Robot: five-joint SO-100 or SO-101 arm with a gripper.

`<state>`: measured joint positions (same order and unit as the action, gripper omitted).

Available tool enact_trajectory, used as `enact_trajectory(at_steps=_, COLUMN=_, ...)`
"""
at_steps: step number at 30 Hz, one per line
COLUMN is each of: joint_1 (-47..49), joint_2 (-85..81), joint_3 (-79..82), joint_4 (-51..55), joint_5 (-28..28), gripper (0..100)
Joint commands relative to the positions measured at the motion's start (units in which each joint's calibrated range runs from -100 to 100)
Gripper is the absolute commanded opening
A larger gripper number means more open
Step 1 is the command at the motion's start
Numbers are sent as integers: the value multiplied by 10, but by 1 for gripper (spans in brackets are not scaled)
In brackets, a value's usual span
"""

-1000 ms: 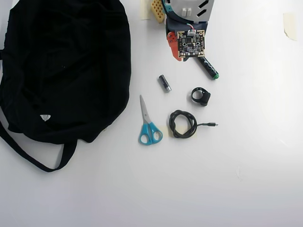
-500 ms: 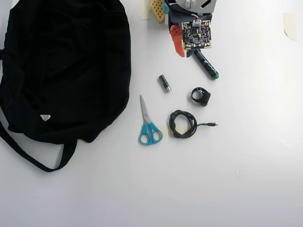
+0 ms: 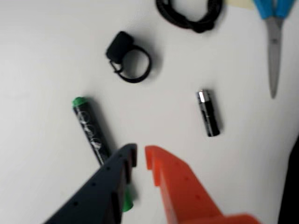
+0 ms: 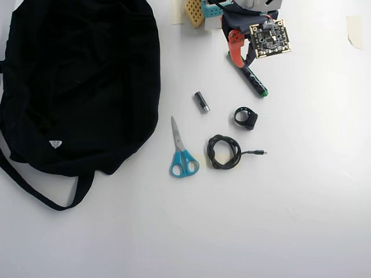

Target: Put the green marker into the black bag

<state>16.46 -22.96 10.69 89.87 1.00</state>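
We see the black bag (image 4: 75, 87) at the overhead view's left, with the scissors close beside it. The green marker (image 4: 254, 81) lies on the table at top right, untouched, the gripper (image 3: 140, 156) above its near end, jaws nearly together, holding nothing. To grasp well, we should open wider, straddle the barrel crosswise, then close.

Nothing can be read here — the green marker (image 3: 91, 132) carries white print along its black barrel, too blurred in the wrist view to make out, and the small white tag (image 4: 55, 143) on the black bag (image 4: 75, 87) shows no legible marks.
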Motion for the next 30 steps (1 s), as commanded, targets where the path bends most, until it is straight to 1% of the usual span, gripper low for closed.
enact_trajectory(at_steps=1, joint_1=19, joint_2=-17, joint_3=-15, joint_4=20, joint_5=-2, gripper=2)
enact_trajectory(at_steps=16, joint_1=126, joint_2=-17, joint_3=-15, joint_4=32, joint_5=4, gripper=2)
enact_trajectory(at_steps=20, joint_1=134, joint_2=-17, joint_3=-15, joint_4=34, joint_5=4, gripper=2)
enact_trajectory(at_steps=24, joint_1=148, joint_2=-17, joint_3=-12, joint_4=63, joint_5=4, gripper=2)
enact_trajectory(at_steps=27, joint_1=156, joint_2=-17, joint_3=-4, joint_4=61, joint_5=23, gripper=2)
enact_trajectory(at_steps=30, joint_1=179, joint_2=-17, joint_3=25, joint_4=60, joint_5=27, gripper=3)
